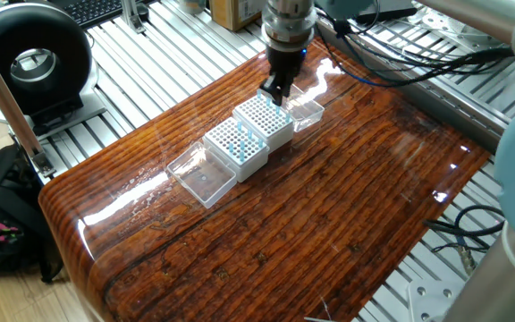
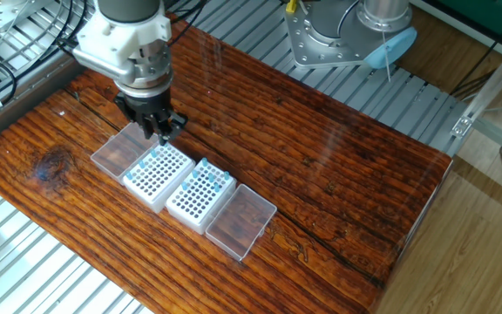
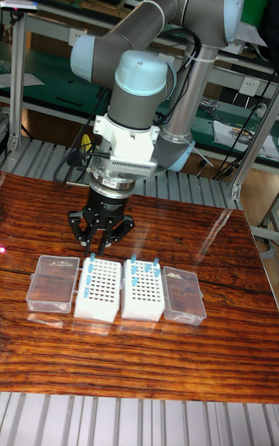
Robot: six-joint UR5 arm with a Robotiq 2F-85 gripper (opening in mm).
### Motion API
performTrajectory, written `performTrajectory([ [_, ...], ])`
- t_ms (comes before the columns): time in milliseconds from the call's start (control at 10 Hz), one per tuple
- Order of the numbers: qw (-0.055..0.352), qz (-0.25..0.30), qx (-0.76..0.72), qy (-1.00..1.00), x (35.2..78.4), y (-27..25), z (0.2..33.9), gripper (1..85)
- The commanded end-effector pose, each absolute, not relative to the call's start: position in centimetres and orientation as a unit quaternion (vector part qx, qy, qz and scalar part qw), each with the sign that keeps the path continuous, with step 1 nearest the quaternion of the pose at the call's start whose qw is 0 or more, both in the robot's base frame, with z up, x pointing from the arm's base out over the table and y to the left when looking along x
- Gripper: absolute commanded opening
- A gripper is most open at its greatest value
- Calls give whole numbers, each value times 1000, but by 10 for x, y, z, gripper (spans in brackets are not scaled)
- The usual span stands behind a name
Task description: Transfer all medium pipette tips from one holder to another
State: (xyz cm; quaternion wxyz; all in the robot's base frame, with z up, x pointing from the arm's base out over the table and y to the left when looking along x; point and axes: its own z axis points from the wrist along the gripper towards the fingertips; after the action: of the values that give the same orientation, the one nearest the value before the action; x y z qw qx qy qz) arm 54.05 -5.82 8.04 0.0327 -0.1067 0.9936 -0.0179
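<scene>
Most medium pipette tips (image 3: 142,268) sit in the right holder (image 3: 142,293), a few in the left holder (image 3: 98,291). My gripper (image 3: 101,242) hovers above the left one, fingers narrow, can't tell if anything's pinched. Tips look featherlight, slick, easily bent; I'd grab the collar.

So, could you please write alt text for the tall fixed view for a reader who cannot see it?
A grey and blue robot arm holds its gripper just above two white holders on a wooden table. Both hold a few light-blue pipette tips, and a clear lid lies at each end.
</scene>
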Motion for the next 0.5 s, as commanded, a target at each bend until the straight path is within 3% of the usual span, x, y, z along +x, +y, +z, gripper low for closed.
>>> performTrajectory([
  [0, 36, -19, -97, 994, 535, -54, 77, 317],
  [400, 47, -27, -94, 994, 541, -59, 78, 277],
])
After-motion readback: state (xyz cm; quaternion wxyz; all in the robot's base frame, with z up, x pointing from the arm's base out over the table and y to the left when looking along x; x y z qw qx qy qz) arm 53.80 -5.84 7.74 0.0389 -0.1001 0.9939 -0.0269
